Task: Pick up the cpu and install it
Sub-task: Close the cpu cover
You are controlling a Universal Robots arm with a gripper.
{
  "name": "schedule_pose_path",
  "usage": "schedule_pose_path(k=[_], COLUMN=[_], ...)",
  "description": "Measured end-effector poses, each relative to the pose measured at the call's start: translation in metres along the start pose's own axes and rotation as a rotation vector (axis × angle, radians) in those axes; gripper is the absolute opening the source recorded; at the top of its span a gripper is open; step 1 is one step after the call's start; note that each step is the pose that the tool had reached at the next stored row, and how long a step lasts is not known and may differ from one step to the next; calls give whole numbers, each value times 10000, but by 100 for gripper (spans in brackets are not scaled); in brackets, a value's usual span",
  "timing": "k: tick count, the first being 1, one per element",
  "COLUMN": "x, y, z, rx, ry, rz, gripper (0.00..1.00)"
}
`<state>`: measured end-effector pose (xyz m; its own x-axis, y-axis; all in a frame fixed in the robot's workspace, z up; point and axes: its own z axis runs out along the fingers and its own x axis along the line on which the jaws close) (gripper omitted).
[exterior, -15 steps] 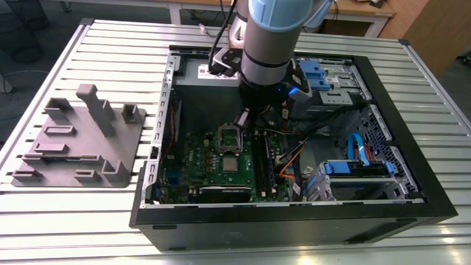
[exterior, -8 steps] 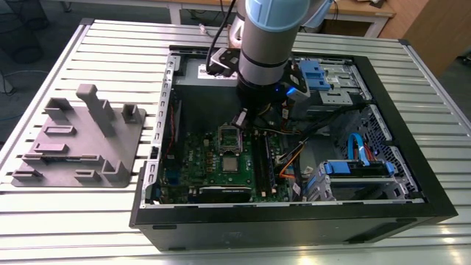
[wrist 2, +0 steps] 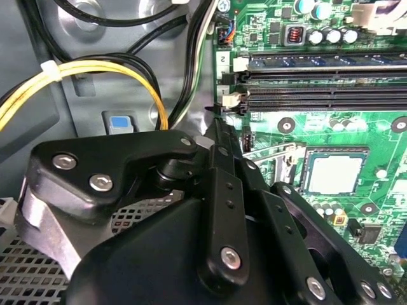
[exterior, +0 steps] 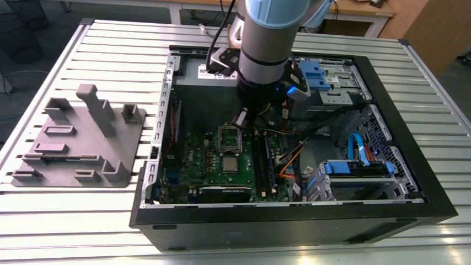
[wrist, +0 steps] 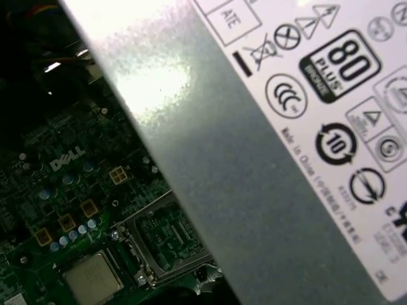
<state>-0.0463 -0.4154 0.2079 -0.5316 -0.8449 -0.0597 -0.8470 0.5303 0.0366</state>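
Second wrist view shows the tool (wrist 2: 219, 127) with fingers together, holding nothing; the cpu (wrist 2: 336, 173) sits seated on the motherboard (wrist 2: 381, 133) just beside its tip.

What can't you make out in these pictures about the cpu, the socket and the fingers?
- Fingertips: in the second wrist view the gripper body covers part of them, but they are shut.
- Cpu: whether it is seated or just resting on the motherboard is too small to judge.
- Socket frame: in the first wrist view the grey labelled box hides one side.
- Exterior view: the arm blocks the case interior behind it.
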Motion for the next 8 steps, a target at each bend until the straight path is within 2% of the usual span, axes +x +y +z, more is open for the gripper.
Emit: schedule_pose_path(k=[3, 8], x=[0, -1], y=[0, 1], z=[-11, -42], rx=[31, 58], ry=[49, 91], rz=[0, 0], gripper=[11, 11])
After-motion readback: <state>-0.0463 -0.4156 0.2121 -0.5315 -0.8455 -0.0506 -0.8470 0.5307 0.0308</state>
